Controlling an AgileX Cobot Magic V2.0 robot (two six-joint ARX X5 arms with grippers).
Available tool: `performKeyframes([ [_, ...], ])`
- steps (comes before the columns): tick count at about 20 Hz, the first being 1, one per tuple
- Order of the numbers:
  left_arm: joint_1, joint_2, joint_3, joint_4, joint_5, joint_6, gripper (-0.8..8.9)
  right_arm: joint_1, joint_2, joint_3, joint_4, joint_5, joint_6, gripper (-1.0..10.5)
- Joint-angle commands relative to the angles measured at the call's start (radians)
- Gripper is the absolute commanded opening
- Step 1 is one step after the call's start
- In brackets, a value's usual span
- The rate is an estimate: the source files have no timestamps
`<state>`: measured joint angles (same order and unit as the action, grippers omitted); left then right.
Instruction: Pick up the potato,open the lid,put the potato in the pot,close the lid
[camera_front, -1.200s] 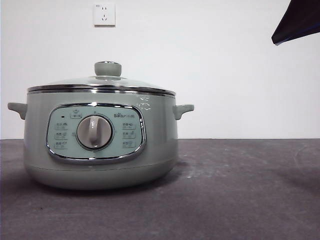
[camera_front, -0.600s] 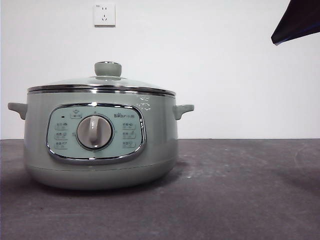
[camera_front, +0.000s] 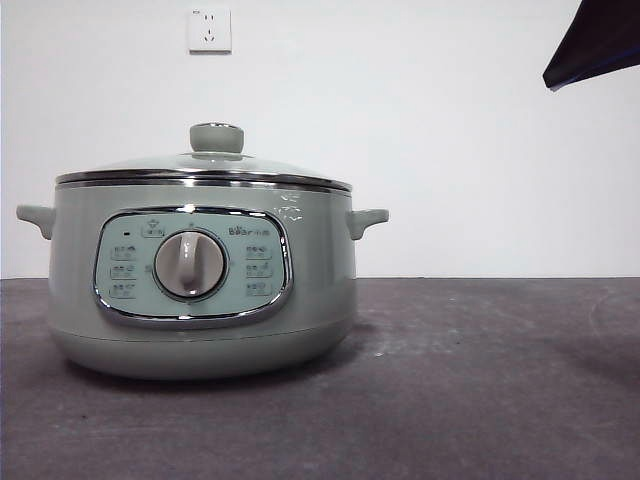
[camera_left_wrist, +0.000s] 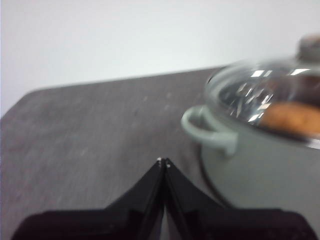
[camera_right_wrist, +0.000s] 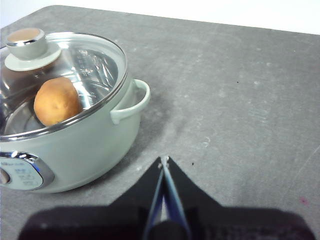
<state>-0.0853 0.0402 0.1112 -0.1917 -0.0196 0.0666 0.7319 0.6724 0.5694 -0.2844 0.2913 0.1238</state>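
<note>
The sage-green pot (camera_front: 200, 290) stands at the left of the table, with the glass lid (camera_front: 205, 165) seated on its rim. Through the glass the orange-brown potato (camera_right_wrist: 56, 101) lies inside the pot (camera_right_wrist: 75, 140); it also shows as a blurred orange shape, the potato (camera_left_wrist: 290, 119), under the lid (camera_left_wrist: 260, 92). My left gripper (camera_left_wrist: 163, 162) is shut and empty, off to one side of the pot near a side handle (camera_left_wrist: 207, 132). My right gripper (camera_right_wrist: 163, 160) is shut and empty, beside the pot's other handle (camera_right_wrist: 132, 102), above bare table.
A dark arm tip (camera_front: 595, 45) shows at the top right corner of the front view. A white wall socket (camera_front: 209, 30) sits on the wall behind the pot. The grey tabletop (camera_front: 480, 380) stretches to the right of the pot.
</note>
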Motion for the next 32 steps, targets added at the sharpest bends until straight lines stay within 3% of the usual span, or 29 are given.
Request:
performKeyframes([
  [1,0.029,-0.026,-0.052,0.011,0.004,-0.019,-0.03,0.000,-0.001,-0.005,0.006,0.003,0.010,-0.2],
  [24,0.042,-0.038,-0.108,0.005,0.022,-0.041,-0.03,0.001,-0.002,-0.005,0.003,0.001,0.010,-0.2],
  [27,0.042,-0.038,-0.108,0.005,0.022,-0.041,-0.03,-0.031,-0.062,-0.005,-0.044,0.024,-0.089,-0.2],
  [29,0.042,-0.038,-0.108,0.006,0.022,-0.040,-0.03,-0.109,-0.110,-0.019,-0.054,-0.026,-0.107,-0.2],
  [32,0.042,-0.038,-0.108,0.006,0.021,-0.041,-0.03,-0.313,-0.223,-0.084,-0.052,-0.236,-0.119,-0.2],
])
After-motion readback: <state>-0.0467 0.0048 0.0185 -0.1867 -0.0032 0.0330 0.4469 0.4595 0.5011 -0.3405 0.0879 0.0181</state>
